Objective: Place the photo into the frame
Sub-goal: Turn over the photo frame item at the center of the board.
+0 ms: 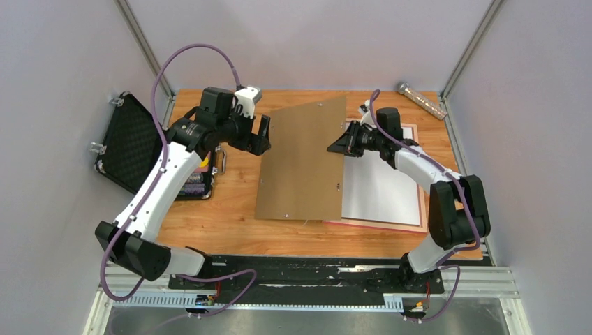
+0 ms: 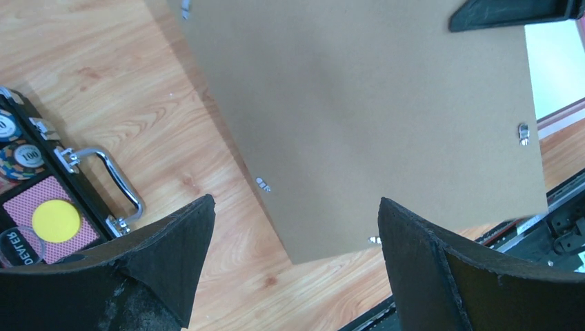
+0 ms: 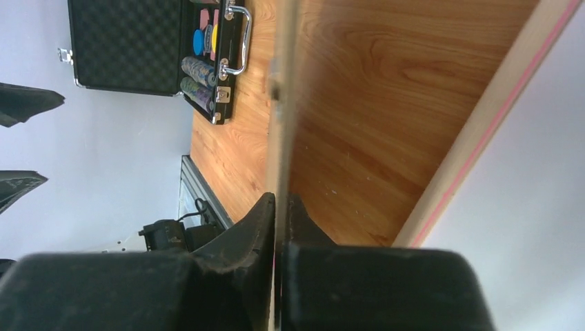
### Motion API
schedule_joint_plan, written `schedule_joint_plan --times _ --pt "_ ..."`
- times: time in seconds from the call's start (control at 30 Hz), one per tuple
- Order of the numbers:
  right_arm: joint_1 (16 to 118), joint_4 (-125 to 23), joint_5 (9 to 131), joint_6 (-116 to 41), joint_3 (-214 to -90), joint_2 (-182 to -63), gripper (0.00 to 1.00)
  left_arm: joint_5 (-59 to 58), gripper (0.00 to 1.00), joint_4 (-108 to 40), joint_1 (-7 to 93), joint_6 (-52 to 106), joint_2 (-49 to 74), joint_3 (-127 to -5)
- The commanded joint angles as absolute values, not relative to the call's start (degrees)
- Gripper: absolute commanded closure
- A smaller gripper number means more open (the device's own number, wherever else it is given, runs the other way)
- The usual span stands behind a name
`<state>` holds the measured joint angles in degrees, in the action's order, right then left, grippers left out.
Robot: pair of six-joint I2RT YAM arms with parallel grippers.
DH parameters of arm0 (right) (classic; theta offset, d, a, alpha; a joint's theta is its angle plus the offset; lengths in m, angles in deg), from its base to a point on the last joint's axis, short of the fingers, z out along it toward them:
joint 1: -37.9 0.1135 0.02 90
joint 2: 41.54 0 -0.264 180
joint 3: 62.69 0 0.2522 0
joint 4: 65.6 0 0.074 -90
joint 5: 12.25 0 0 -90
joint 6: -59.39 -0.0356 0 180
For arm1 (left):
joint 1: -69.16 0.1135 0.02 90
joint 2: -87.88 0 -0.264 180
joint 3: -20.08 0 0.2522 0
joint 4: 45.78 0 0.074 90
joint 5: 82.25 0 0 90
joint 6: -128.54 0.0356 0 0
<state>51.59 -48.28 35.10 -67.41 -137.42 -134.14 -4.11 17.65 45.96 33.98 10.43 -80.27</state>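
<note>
Right wrist: my right claw (image 3: 279,203) pinches only the edge of the backing board (image 3: 280,103); my left claw (image 2: 295,203) hangs released. So shallow a grip could slip.

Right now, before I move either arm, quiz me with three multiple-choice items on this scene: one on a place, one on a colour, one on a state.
1. Where is the open black poker-chip case? A) left edge of the wooden table B) right edge C) middle of the far edge
2. What colour are the rails of the thin rectangular frame? A) green B) pink C) black
3. The right gripper is A) open B) shut on the flat brown backing board C) shut on the case's handle
Answers: 1 A, it lies far left in the top view; 2 B, a pink rail shows beside the board; 3 B, its fingers pinch the board's edge.
</note>
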Motion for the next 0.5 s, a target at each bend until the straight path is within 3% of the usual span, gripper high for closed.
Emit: schedule_joint_plan --times 0.0,0.47 --pt "49.3 -54.0 35.1 -65.7 -137.6 -131.3 1.0 -6.5 0.05 13.2 47.3 35.5 9.1 -78.5" --pt "36.9 -58.1 22.8 -70.1 -134.0 -125.2 1.0 -20.5 0.04 -1.5 53.6 36.4 4.9 -71.4"
